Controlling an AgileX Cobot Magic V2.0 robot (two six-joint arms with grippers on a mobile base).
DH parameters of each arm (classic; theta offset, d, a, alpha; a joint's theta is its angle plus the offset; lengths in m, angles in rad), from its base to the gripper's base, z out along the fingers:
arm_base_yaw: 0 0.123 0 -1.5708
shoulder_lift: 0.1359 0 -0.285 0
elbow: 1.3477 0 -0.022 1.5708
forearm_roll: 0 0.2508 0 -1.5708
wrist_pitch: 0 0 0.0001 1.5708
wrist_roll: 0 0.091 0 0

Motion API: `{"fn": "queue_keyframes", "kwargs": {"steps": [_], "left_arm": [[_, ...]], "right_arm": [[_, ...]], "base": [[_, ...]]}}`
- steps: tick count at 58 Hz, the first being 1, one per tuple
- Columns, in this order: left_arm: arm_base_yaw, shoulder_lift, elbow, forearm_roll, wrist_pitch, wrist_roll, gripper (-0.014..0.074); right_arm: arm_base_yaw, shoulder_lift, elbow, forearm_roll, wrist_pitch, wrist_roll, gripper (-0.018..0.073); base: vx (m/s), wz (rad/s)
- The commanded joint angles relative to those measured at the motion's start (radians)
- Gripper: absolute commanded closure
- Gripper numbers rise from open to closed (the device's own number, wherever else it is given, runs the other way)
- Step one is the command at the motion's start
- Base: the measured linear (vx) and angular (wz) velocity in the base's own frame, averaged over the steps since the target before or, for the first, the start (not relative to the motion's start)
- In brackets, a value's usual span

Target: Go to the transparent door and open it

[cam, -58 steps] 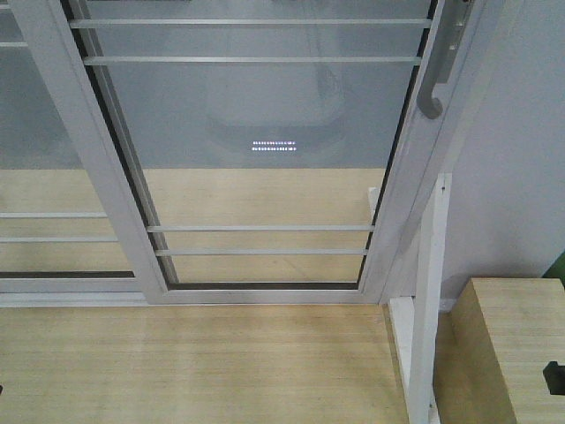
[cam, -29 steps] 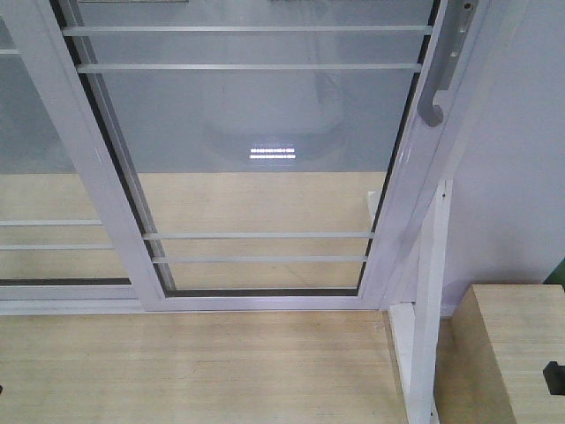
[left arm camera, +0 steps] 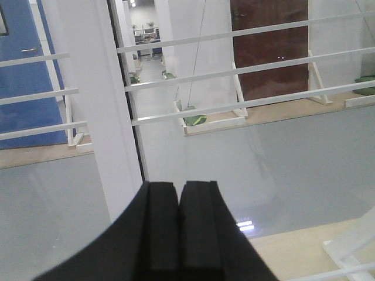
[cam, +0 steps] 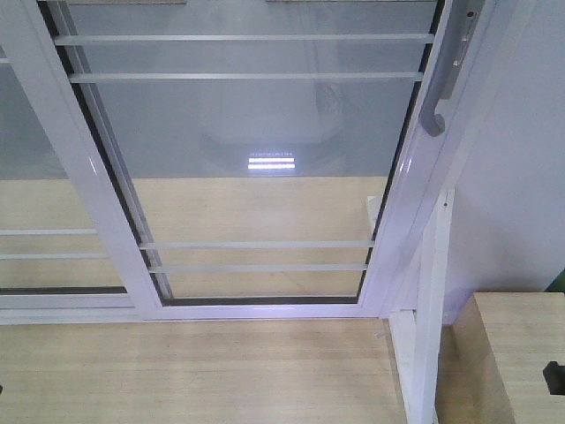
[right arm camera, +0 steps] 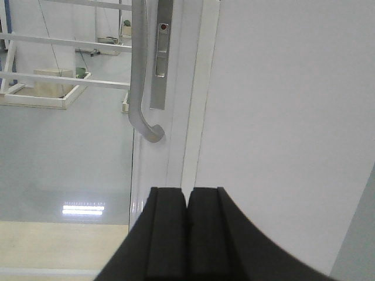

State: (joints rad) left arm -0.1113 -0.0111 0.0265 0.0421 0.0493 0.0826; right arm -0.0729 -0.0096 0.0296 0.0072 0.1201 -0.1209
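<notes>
The transparent door (cam: pixel 256 159) is a white-framed glass panel with thin white horizontal bars, filling the middle of the front view. Its curved grey pull handle (cam: pixel 441 84) hangs on the right stile, and shows again in the right wrist view as a handle (right arm camera: pixel 139 82) up and left of my right gripper (right arm camera: pixel 187 190). That gripper is shut with nothing in it, still short of the stile (right arm camera: pixel 176 117). My left gripper (left arm camera: pixel 179 186) is shut and empty, facing the glass beside a white frame post (left arm camera: pixel 96 99). Only the tips of both grippers show in the front view, at its lower left and right edges.
A handle-less glass panel (cam: pixel 35 177) overlaps on the left. A slanted white post (cam: pixel 428 309) stands at the right of the door, with a white wall (cam: pixel 521 159) behind it. A wooden box (cam: pixel 521 353) sits low on the right. Light wooden floor (cam: pixel 194 371) lies before the sill.
The door's sill, bars and handle have shifted lower in the front view over the last second, and the door frame has drifted slightly left. The wooden box sits lower too.
</notes>
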Motion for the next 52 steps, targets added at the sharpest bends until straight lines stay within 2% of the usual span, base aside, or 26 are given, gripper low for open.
{"fn": "queue_keyframes", "kwargs": {"steps": [1, 37, 52], "left_arm": [[0.000, -0.013, 0.030, -0.010, -0.077, -0.006, 0.0602], [0.000, 0.007, 0.029, -0.010, -0.080, -0.006, 0.0602], [0.000, 0.008, 0.029, -0.010, -0.063, -0.006, 0.0602]], "right_arm": [[-0.004, -0.015, 0.014, -0.001, -0.082, -0.002, 0.0567], [-0.004, 0.014, 0.012, -0.001, -0.092, -0.002, 0.0567], [-0.004, 0.027, 0.013, -0.007, -0.057, -0.002, 0.0567]], "base": [[0.06, -0.01], [0.06, 0.01], [0.00, 0.00]]}}
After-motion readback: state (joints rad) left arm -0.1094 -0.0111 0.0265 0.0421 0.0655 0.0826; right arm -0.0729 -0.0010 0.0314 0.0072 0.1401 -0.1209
